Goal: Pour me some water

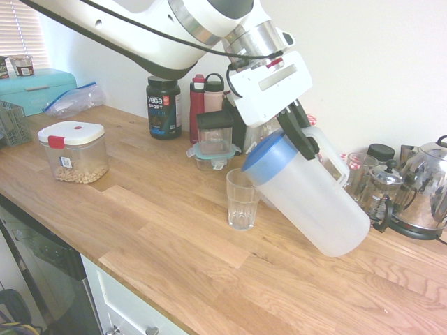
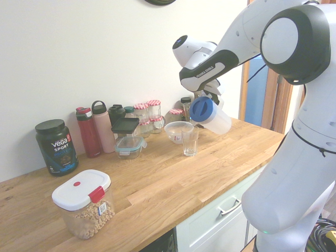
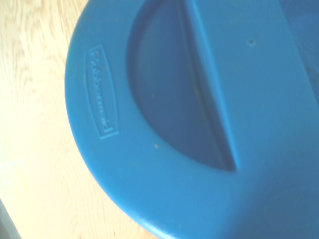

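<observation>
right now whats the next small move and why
Probably tip the pitcher a little further. The hand is shut on its handle, the blue lid leans over the rim of the glass, and no water shows in the glass so far.

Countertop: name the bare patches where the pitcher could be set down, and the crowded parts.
Bare wood on the countertop runs along the front edge, between the cereal container and the glass. Crowded: the back wall, with protein tub, bottles and food boxes, and the kettle corner behind the pitcher.
</observation>
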Controlling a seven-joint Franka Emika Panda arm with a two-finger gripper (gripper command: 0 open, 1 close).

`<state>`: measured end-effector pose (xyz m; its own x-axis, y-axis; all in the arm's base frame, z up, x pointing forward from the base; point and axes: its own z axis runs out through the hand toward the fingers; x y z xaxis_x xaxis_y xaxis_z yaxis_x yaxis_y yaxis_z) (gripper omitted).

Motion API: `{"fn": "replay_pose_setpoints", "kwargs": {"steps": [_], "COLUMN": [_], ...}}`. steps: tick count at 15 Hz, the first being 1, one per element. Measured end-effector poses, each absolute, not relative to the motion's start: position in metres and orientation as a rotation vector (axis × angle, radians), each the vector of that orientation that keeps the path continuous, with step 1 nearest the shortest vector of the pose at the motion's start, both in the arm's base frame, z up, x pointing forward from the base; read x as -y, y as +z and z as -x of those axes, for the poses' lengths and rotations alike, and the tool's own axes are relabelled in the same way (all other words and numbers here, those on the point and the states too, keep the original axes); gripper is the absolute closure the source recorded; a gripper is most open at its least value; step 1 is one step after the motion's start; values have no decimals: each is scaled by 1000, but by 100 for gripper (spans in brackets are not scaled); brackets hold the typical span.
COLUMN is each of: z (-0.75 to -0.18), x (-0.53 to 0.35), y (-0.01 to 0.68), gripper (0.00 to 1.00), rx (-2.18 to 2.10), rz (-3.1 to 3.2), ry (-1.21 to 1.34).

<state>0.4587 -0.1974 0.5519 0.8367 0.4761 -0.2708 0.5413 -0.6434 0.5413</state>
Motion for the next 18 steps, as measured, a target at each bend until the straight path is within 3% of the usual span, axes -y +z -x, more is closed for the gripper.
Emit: {"fn": "replay_pose_setpoints", "kwargs": {"steps": [7,18], "z": [-424,-364], "x": [260,334], "y": [658,680], "gripper": [100,100], "rx": [-550,136], "rz": [-2848,-3364], "ry": [172,467]}}
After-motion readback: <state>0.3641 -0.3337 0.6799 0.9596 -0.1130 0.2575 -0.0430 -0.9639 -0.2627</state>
